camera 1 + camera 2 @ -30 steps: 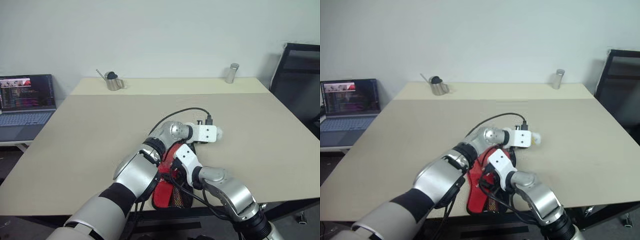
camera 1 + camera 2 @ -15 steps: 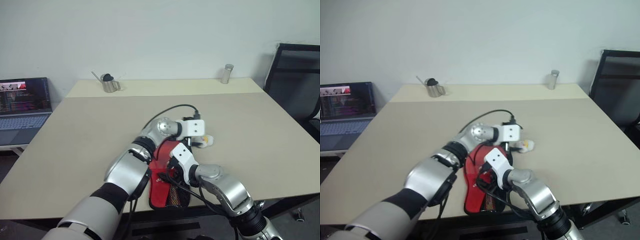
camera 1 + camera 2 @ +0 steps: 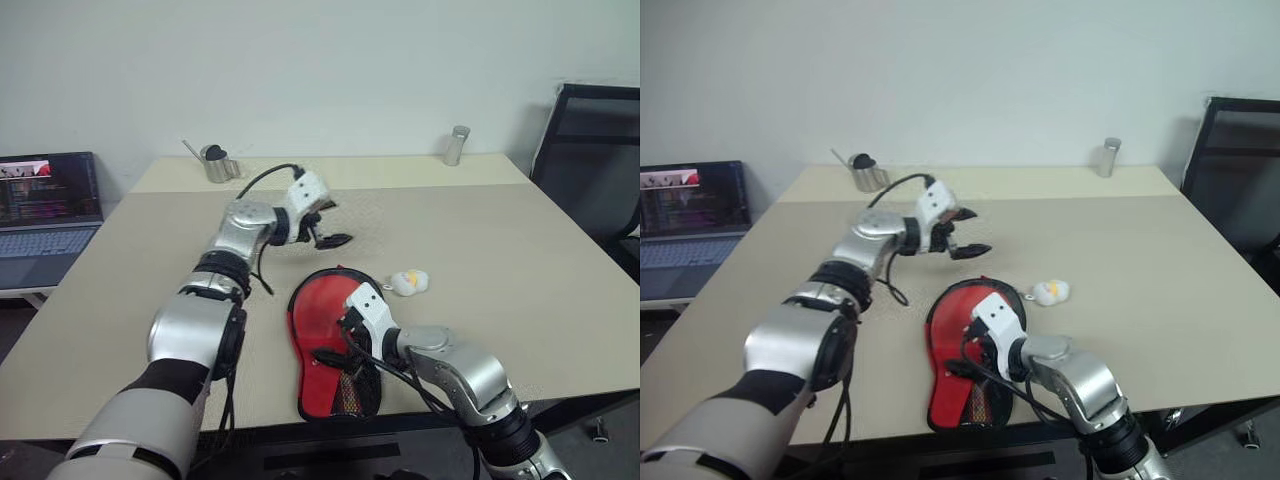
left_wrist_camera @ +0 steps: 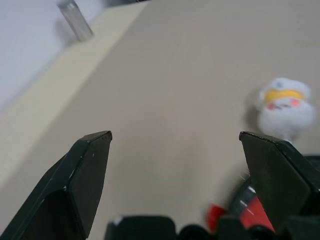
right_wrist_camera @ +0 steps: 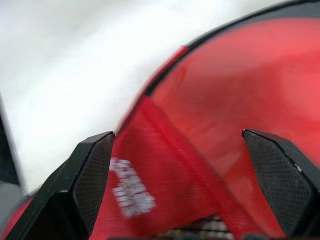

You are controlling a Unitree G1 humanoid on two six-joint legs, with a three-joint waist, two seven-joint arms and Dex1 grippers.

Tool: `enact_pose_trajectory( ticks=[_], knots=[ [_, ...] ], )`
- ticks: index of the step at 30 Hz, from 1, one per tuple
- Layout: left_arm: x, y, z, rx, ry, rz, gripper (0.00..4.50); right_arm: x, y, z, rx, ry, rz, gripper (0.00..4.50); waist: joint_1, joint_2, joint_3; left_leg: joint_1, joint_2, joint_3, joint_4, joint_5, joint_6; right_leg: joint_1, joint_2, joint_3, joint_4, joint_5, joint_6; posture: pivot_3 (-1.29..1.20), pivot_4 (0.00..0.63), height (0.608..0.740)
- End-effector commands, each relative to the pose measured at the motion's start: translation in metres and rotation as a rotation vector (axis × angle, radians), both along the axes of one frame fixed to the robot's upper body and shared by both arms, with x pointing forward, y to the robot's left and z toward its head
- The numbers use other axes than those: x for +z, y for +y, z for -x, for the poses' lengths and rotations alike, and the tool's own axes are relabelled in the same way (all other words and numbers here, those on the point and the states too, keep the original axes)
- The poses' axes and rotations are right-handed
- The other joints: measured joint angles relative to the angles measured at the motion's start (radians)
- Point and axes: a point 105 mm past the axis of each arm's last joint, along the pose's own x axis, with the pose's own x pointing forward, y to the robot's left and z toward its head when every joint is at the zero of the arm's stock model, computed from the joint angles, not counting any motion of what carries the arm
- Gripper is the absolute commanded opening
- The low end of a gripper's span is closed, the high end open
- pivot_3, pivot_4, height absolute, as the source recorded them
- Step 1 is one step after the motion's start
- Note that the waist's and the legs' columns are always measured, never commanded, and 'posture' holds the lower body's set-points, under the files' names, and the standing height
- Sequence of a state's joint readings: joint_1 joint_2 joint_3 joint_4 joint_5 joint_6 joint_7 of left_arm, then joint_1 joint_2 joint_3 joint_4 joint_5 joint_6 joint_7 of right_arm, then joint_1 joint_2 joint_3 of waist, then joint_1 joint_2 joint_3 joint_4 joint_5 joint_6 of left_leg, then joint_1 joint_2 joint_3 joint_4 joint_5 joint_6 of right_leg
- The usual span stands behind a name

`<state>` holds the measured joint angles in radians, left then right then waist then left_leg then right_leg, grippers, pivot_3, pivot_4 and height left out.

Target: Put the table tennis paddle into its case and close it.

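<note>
I read this site as an office or lab workroom. I see a large plain beige table [image 3: 150, 300] set against a bare white wall [image 3: 320, 70]. An open laptop [image 3: 45, 205] showing code stands on a side desk to the left, and a black mesh office chair [image 3: 590, 150] stands at the right.

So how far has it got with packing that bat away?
The red case lies flat at the table's near edge. No separate paddle shows, so it is probably inside already. Nothing is in hand: the left gripper hangs open above the table, and the right gripper is open over the case. I cannot tell whether the zip is closed.
</note>
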<state>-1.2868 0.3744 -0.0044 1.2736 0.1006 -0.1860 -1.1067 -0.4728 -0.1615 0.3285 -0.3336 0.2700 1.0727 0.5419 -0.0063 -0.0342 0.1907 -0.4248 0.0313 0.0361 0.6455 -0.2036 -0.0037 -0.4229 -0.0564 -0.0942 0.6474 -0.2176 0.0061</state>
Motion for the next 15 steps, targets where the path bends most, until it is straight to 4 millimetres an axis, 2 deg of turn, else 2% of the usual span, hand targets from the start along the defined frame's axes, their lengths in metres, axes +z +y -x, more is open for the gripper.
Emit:
enact_pose_trajectory(
  ticks=[1, 4, 9, 11, 15],
  knots=[
    [0.001, 0.011, 0.008, -0.035, 0.047, 0.046, 4.44, 0.035, 0.0, 0.005, 0.049, -0.08, -0.064, 4.5, 0.001, 0.0, 0.0, 0.0, 0.0, 0.0, 0.0, 0.0, 0.0, 0.0, 0.0, 0.0, 0.0, 0.0, 0.0, 0.0, 0.15, 0.74],
    [-0.017, 0.015, 0.029, -0.172, 0.124, -0.009, 4.44, 0.051, -0.002, 0.013, 0.112, -0.123, -0.056, 4.5, 0.003, 0.0, 0.0, -0.001, 0.0, -0.001, 0.0, 0.0, 0.0, 0.0, 0.0, -0.001, 0.0, 0.0, 0.0, 0.0, 0.15, 0.74],
    [-0.038, 0.018, 0.06, -0.299, 0.206, -0.084, 4.44, 0.059, -0.025, 0.017, 0.164, -0.202, 0.059, 4.5, 0.006, 0.0, 0.001, -0.002, 0.001, -0.001, 0.0, 0.0, 0.0, 0.0, -0.002, 0.0, -0.001, 0.0, 0.0, 0.0, 0.15, 0.74],
    [-0.049, 0.017, 0.071, -0.325, 0.23, -0.115, 4.44, 0.066, -0.042, 0.017, 0.18, -0.253, 0.116, 4.5, 0.006, 0.0, 0.001, -0.002, 0.001, -0.002, 0.001, 0.0, 0.0, 0.0, -0.002, 0.0, -0.001, 0.0, 0.0, 0.0, 0.15, 0.74],
    [-0.064, 0.01, 0.079, -0.315, 0.248, -0.127, 4.44, 0.072, -0.077, -0.002, 0.143, -0.371, 0.28, 4.5, 0.007, 0.0, 0.001, -0.002, 0.001, -0.002, 0.001, 0.0, 0.0, 0.0, -0.002, 0.0, -0.001, 0.0, 0.0, 0.0, 0.15, 0.74]
  ],
)
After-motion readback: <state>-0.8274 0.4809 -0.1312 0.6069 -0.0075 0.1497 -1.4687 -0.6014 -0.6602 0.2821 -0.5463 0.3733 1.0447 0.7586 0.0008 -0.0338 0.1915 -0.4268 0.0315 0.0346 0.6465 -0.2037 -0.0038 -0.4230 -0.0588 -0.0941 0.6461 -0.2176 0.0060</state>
